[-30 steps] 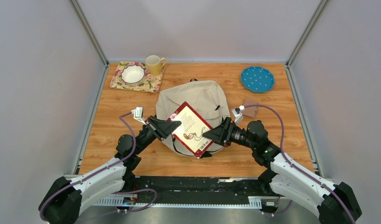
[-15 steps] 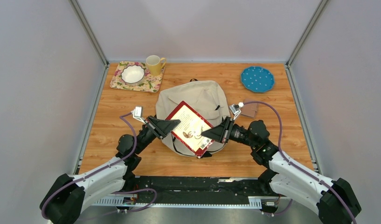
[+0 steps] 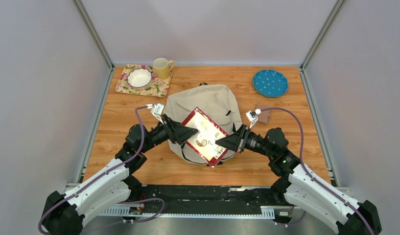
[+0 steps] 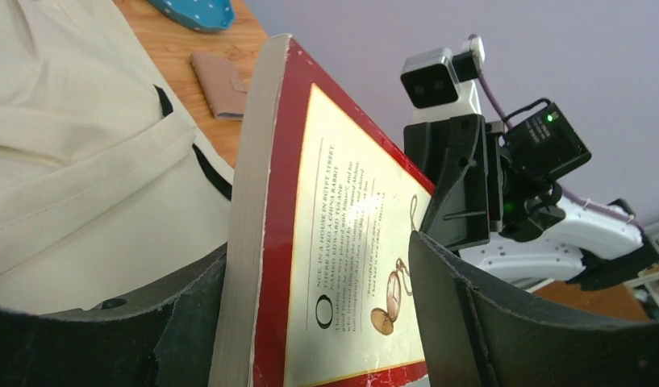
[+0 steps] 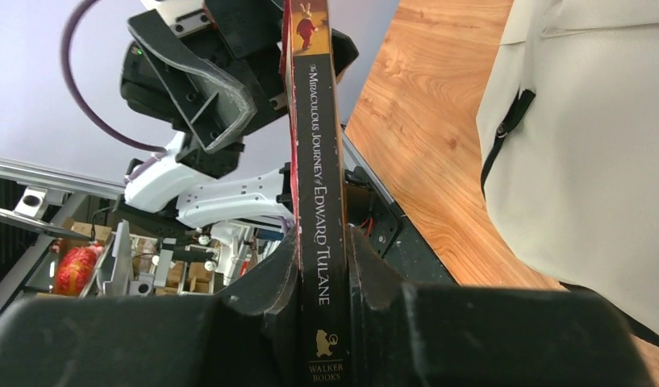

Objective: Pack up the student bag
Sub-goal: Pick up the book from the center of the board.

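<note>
On the table [image 3: 295,156], bag [image 3: 212,98] lying flat. The right end effector [image 3: 219,143] is clamping the book [image 3: 206,128] by its spine; the left end effector [image 3: 194,131] is gaping astride it. Left should be closing on the book again, not snagging pages.

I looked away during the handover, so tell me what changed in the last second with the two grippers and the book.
The right gripper closed on the spine of the book, taking hold. The left gripper then let go; its jaws now stand apart around the book, and its arm shifted only a little. The book barely shifted. The bag, mug, bowl and plate stayed put.
</note>
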Available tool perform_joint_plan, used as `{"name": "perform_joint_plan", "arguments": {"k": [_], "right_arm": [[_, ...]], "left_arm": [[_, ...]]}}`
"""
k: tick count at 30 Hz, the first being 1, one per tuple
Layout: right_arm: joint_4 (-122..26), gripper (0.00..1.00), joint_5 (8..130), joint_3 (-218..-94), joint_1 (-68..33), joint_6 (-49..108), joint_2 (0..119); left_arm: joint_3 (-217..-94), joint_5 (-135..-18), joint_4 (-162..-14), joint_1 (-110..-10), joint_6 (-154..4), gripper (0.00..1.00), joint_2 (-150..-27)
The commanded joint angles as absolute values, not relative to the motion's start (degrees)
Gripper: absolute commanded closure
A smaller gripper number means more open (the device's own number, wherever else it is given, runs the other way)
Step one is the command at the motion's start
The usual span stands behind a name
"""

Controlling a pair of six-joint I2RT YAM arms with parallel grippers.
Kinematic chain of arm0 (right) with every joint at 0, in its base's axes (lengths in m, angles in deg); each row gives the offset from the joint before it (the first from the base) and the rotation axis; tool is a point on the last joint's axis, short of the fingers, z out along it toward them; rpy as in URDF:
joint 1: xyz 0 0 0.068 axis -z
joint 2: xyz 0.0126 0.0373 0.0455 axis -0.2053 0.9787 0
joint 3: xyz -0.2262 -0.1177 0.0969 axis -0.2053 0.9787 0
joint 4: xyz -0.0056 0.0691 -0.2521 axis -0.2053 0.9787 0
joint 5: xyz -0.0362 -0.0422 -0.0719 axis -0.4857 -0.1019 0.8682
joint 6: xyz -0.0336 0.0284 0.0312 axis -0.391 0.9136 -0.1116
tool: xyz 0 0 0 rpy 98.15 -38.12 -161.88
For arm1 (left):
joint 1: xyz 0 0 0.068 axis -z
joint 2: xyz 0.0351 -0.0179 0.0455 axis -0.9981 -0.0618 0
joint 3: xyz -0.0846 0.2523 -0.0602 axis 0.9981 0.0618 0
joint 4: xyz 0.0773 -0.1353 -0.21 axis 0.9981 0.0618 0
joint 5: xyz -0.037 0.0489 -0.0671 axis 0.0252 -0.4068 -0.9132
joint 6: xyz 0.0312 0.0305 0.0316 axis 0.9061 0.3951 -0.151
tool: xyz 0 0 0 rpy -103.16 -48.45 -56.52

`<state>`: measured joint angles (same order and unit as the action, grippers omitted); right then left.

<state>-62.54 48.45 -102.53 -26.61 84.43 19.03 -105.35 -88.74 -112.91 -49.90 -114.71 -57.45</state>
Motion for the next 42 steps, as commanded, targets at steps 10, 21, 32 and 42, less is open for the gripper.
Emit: {"name": "perform_joint_plan", "arguments": {"k": [10,21,32,42], "right_arm": [[-60.1,1.0,43.1,-106.5,-26.2,78.0,20.4],[-46.4,0.47,54.1,-107.0,-25.6,76.6,16.5],[-55.9,0.22,55.4,-97.4,-26.0,85.3,13.5],[-65.8,0.22,52.1,-98.9,-26.2,85.2,18.5]], "left_arm": [[-112.6,-111.5,-111.2,-53.8,-109.3,0.7,-64.7],[-109.0,-102.3,-111.5,-53.9,-110.3,1.0,-59.7],[-101.7,-95.0,-129.0,-54.0,-124.0,1.0,-57.5],[-98.6,-94.5,-138.8,-53.9,-130.4,1.0,-60.6]]}}
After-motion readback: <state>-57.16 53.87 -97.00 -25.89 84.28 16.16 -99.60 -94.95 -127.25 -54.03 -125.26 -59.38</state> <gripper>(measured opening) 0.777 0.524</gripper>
